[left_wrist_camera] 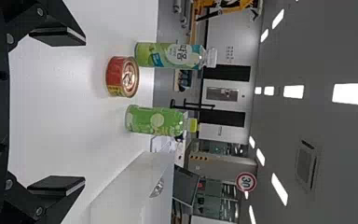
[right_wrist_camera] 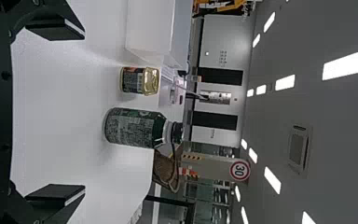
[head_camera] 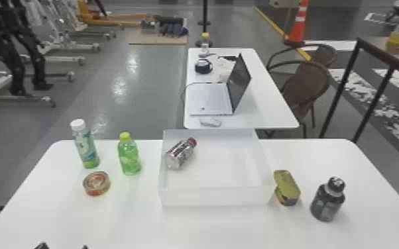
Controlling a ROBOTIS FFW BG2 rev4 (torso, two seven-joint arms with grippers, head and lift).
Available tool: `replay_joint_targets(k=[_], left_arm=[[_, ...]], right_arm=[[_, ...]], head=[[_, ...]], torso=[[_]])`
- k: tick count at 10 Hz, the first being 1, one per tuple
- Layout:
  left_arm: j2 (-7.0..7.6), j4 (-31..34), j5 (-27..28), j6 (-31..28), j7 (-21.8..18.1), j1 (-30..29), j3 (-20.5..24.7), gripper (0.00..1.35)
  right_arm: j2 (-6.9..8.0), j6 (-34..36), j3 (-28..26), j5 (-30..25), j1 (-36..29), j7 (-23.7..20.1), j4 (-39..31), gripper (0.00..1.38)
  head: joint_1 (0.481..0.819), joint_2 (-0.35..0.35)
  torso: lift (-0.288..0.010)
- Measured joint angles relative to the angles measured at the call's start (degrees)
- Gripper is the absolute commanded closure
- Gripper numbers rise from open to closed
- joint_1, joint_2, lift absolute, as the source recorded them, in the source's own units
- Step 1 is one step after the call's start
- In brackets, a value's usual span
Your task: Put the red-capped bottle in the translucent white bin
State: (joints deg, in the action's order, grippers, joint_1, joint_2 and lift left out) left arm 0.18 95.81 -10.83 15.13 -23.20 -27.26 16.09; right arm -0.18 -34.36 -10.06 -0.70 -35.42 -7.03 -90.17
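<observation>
With the translucent white bin [head_camera: 215, 197] as the centre of a clock in the head view, and twelve at the far side of the worktop [head_camera: 225, 228], the red-capped bottle [head_camera: 179, 155] lies on its side inside the bin, toward ten o'clock, its cap pointing to between one and two. Outside, a green bottle [head_camera: 129, 157] with a yellow-green cap stands upright at nine, with a taller white-capped bottle [head_camera: 85, 147] beyond it toward ten. A round tin [head_camera: 96, 183] sits between eight and nine. Just beside the bin's wall, toward four, is a gold-topped tin [head_camera: 286, 187], and farther out at four stands a dark bottle [head_camera: 327, 202]. A laptop [head_camera: 208, 96] rests open on a second table [head_camera: 268, 111] at twelve. The left gripper [head_camera: 63, 246] is low at seven, its jaws spread wide with nothing between them. In the right wrist view, the right gripper [right_wrist_camera: 84, 112] likewise has its jaws well apart and empty.
</observation>
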Motion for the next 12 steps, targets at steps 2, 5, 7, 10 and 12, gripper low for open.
replay_joint_targets(k=[2,5,7,10,12], left_arm=[[0.0,-0.2,-0.3,0.1,0.0,0.1,-0.2,0.24],[0.0,-0.5,-0.8,0.1,0.0,0.3,-0.6,0.24],[0.0,-0.6,-0.9,-0.1,0.0,0.4,-0.8,0.24],[0.0,-0.8,-1.1,-0.2,0.0,0.5,-0.9,0.24],[0.0,-0.9,-1.2,-0.2,0.0,0.7,-1.1,0.23]], right_arm=[[0.0,0.0,0.0,0.0,0.0,0.0,0.0,0.13],[0.0,0.0,0.0,0.0,0.0,0.0,0.1,0.13],[0.0,0.0,0.0,0.1,0.0,0.0,0.1,0.17],[0.0,0.0,0.0,0.1,0.1,0.0,0.1,0.17],[0.0,0.0,0.0,0.1,0.2,0.0,0.2,0.17]], head=[[0.549,0.0],[0.549,0.0],[0.549,0.0],[0.549,0.0],[0.549,0.0]], torso=[[-0.1],[-0.1],[-0.1],[-0.1],[-0.1]])
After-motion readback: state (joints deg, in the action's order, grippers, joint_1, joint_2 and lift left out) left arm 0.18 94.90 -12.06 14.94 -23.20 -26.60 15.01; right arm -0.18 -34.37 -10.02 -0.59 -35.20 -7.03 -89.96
